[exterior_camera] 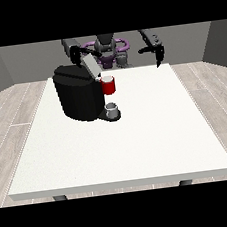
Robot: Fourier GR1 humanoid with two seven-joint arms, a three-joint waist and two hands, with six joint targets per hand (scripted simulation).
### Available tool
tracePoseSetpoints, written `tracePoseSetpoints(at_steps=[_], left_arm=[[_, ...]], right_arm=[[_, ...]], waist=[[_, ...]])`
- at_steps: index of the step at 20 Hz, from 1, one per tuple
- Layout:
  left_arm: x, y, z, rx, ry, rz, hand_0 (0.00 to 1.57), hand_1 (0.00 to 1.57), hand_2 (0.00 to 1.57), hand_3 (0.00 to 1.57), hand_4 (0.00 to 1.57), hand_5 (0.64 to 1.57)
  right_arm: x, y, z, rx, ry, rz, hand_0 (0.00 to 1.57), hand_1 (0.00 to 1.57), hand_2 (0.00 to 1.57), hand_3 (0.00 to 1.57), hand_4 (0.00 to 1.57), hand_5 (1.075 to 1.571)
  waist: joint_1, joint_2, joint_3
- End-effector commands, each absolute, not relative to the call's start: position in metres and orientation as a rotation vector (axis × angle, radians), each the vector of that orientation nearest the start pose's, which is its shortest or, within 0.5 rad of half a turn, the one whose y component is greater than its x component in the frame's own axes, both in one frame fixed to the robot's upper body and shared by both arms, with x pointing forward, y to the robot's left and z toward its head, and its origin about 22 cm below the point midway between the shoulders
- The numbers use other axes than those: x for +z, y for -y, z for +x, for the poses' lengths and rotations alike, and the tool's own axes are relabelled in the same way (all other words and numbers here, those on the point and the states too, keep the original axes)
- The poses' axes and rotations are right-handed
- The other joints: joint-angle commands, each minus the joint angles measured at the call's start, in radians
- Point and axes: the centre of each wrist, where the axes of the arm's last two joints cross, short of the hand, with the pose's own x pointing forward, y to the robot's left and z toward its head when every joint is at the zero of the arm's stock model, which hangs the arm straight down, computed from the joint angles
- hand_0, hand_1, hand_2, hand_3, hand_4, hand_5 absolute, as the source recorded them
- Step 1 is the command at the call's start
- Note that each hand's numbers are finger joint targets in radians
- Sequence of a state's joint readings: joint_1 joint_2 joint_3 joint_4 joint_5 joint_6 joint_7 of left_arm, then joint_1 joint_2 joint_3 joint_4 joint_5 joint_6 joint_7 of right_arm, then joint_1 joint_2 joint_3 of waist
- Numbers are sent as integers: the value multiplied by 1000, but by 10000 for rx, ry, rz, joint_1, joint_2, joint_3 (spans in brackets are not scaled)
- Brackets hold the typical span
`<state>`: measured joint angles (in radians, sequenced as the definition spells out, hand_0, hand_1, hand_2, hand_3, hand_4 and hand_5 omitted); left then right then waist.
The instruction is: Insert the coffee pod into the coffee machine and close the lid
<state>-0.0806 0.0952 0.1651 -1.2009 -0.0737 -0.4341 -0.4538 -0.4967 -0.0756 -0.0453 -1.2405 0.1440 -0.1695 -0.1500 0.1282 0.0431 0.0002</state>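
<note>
On the white table (139,142), a small grey cup (112,108) sits nearest on the drip base of the black coffee machine (79,95). Just above it is the red pod holder (108,86); whether a coffee pod lies inside cannot be told. The grey lid (90,66) stands tilted open. The hand at the view's left (78,53) is behind the lid, its fingers unreadable. Well apart, the hand at the view's right (158,54) hangs with straight fingers, holding nothing.

Robot hand at the view's left (76,53): mostly in view above the coffee machine (78,93).
Worktop (140,147) legs: only stubs show.
</note>
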Motion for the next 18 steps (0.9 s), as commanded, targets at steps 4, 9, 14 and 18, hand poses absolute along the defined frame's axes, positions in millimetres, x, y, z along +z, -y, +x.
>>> tracePoseSetpoints(at_steps=[4, 9, 14, 18], left_arm=[[-57, -292, 261, -2372, 17300, -2467, 0, 0, 0, 0, 371, 1571], [-52, -292, 267, -2492, 17532, -2018, 0, 0, 0, 0, 367, 1571], [-57, -302, 254, -2720, 17187, -2340, 0, 0, 0, 0, 376, 1571], [-57, -294, 267, -2125, 17039, -2234, 0, 0, 0, 0, 354, 1571]], right_arm=[[66, 176, 375, 1531, 18747, -2161, 0, 0, 0, 0, 420, 1571], [62, 186, 380, 1320, 18949, -1982, 0, 0, 0, 0, 435, 1571], [62, 196, 384, 1424, 18599, -2257, 0, 0, 0, 0, 396, 1571], [48, 168, 375, 2131, 18661, -1528, 0, 0, 0, 0, 427, 1571]], waist=[[8, 398, -3], [-63, 626, -3], [340, 650, -2], [17, 589, -1]])
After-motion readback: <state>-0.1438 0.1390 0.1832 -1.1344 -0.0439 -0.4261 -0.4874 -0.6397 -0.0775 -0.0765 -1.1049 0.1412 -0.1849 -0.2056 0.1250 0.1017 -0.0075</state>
